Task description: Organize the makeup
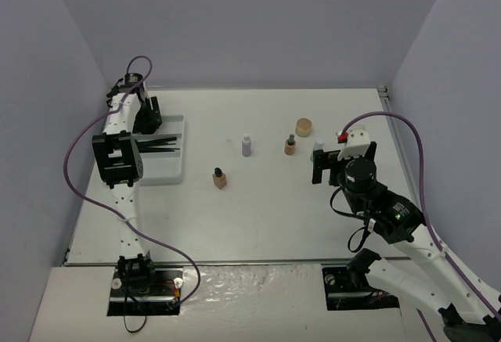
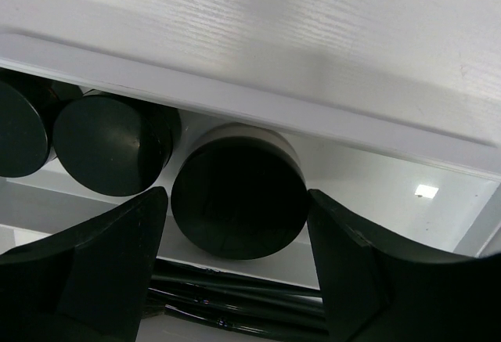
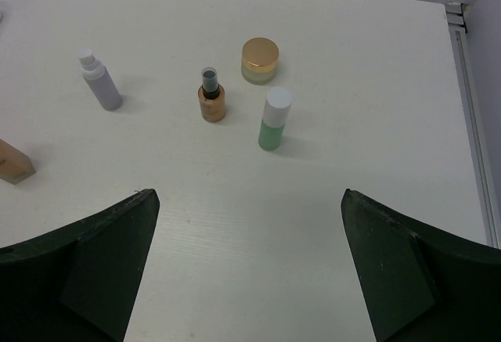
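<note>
My left gripper (image 1: 149,120) reaches into the white ridged tray (image 1: 174,171) at the back left. In the left wrist view it (image 2: 237,191) is open, with a black round pot (image 2: 237,201) between its fingertips and two more black pots (image 2: 109,145) to the left. Thin black brushes (image 2: 235,299) lie below the pots; they also show from above (image 1: 160,148). My right gripper (image 3: 248,193) is open and empty above the table, short of a green-white bottle (image 3: 274,120), a small brown bottle (image 3: 211,99), a tan compact (image 3: 260,60), a grey bottle (image 3: 99,80) and a beige bottle (image 3: 12,162).
From above, the grey bottle (image 1: 247,145), brown bottle (image 1: 290,145), compact (image 1: 304,127) and beige bottle (image 1: 219,177) stand apart mid-table. My right gripper (image 1: 318,163) mostly hides the green-white bottle. Walls close the table on three sides; a rail (image 3: 462,21) runs along the right edge.
</note>
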